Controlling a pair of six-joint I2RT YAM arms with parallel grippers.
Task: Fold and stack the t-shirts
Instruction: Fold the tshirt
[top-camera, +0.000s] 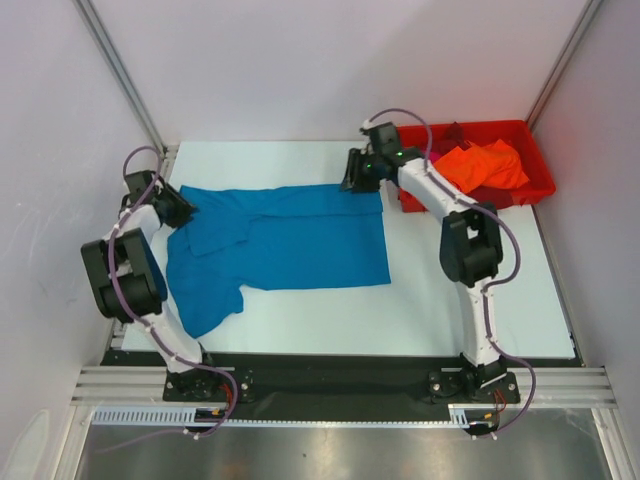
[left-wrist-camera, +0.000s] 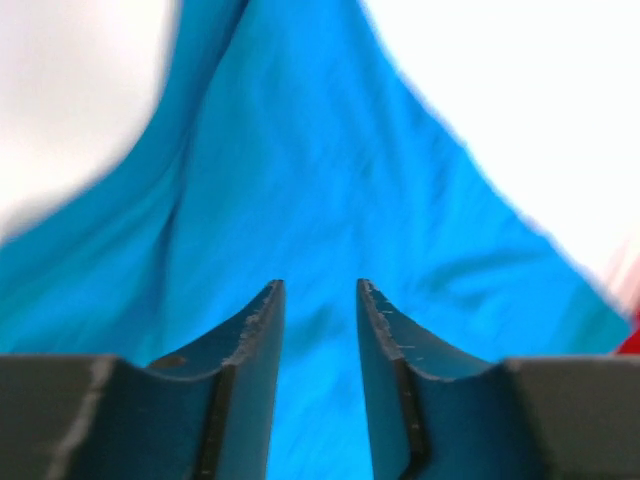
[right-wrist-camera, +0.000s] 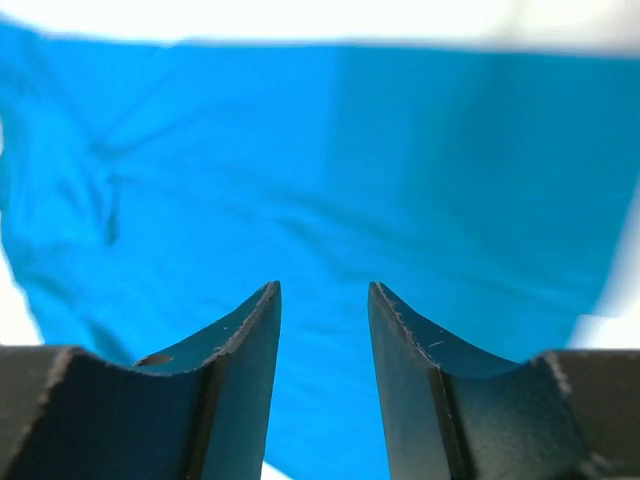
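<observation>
A teal-blue t-shirt (top-camera: 290, 240) lies spread on the white table (top-camera: 450, 300), with one sleeve reaching toward the near left. My left gripper (top-camera: 183, 210) hovers at the shirt's far left corner. In the left wrist view its jaws (left-wrist-camera: 318, 285) stand apart over the blue cloth (left-wrist-camera: 330, 180), nothing between them. My right gripper (top-camera: 352, 178) is at the shirt's far right corner. In the right wrist view it (right-wrist-camera: 323, 285) is open above the cloth (right-wrist-camera: 350, 150). An orange t-shirt (top-camera: 485, 165) lies in the bin, with a bit of magenta (top-camera: 437, 157) and dark red cloth (top-camera: 455, 130) beside it.
A rigid red plastic bin (top-camera: 520, 197) stands at the back right corner of the table, just right of my right gripper. Grey walls and metal frame posts close in the table on three sides. Both arm bases sit on a black rail at the near edge.
</observation>
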